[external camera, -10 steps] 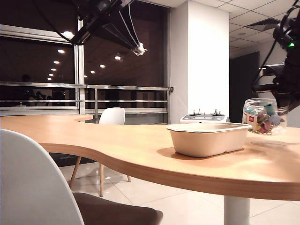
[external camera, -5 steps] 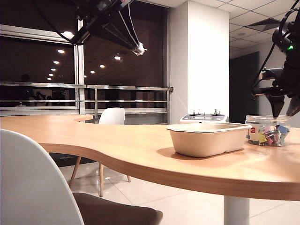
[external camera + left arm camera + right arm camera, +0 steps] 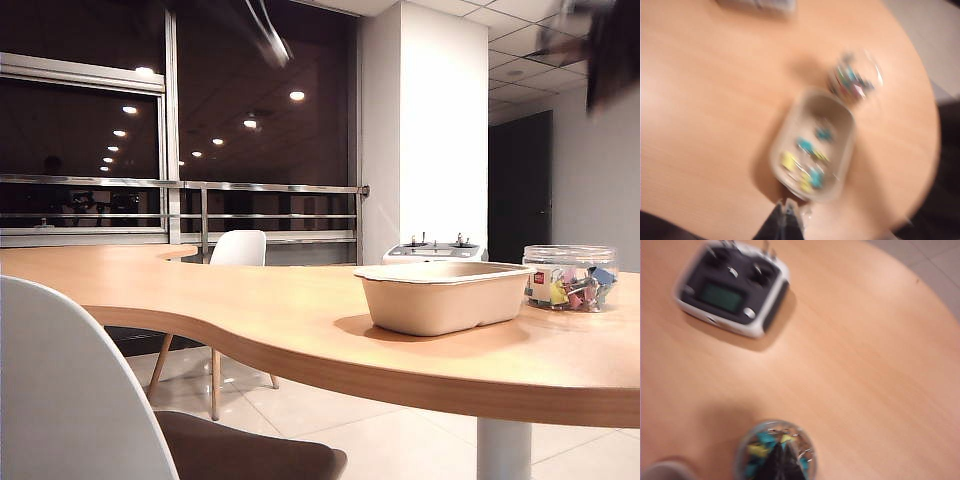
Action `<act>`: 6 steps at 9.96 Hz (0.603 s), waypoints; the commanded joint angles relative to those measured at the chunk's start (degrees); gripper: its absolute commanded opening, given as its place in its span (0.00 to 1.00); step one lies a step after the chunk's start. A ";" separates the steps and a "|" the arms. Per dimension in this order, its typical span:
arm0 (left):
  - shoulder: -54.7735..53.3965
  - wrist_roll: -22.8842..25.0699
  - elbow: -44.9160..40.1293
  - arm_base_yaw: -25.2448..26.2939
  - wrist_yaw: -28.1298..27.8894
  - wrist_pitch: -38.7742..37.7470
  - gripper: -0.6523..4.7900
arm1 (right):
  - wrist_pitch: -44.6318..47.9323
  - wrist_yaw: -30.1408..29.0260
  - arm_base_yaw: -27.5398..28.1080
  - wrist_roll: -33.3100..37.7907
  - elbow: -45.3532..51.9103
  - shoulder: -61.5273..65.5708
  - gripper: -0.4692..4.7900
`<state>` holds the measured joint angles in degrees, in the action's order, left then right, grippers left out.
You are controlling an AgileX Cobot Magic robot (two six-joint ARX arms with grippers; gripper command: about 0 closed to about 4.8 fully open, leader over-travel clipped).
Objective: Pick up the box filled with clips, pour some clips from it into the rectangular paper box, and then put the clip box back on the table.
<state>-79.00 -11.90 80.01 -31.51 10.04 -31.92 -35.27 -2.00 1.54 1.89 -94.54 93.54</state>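
Both tools shut, raised: left tool (image 3: pixel 785 216) | right tool (image 3: pixel 781 460) | jar (image 3: pixel 570 278) on table (image 3: pixel 250 320)

tabletop (image 3: pixel 300 320): light wood
paper box (image 3: pixel 445 296): beige-cream
clips (image 3: pixel 807 162): teal, yellow
jar label (image 3: pixel 541 283): red-and-white
left pincer (image 3: pixel 786 212): black
right pincer (image 3: pixel 780 456): black

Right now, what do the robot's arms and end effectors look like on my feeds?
Little shows. Both wrist views catch only dark, near-black fingertips pressed together: the left end effector and the right end effector. In the exterior view each arm is a dark motion blur at the top edge; no cables or markings are readable.
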 commanded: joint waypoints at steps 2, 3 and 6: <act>8.90 4.85 0.11 -0.07 -12.20 1.16 0.11 | 0.15 -0.66 -3.72 0.61 0.85 -10.69 0.08; 13.57 5.22 -1.36 -0.07 -13.84 1.31 0.11 | 3.21 -0.55 -4.94 0.63 4.00 -16.28 0.08; 24.52 8.52 -9.84 -0.09 -13.90 3.04 0.11 | 15.17 -1.88 -6.80 -3.76 18.51 -29.68 0.08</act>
<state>-56.64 -4.62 72.44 -31.51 -3.70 -29.61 -24.69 -2.66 -4.69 0.84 -79.48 66.65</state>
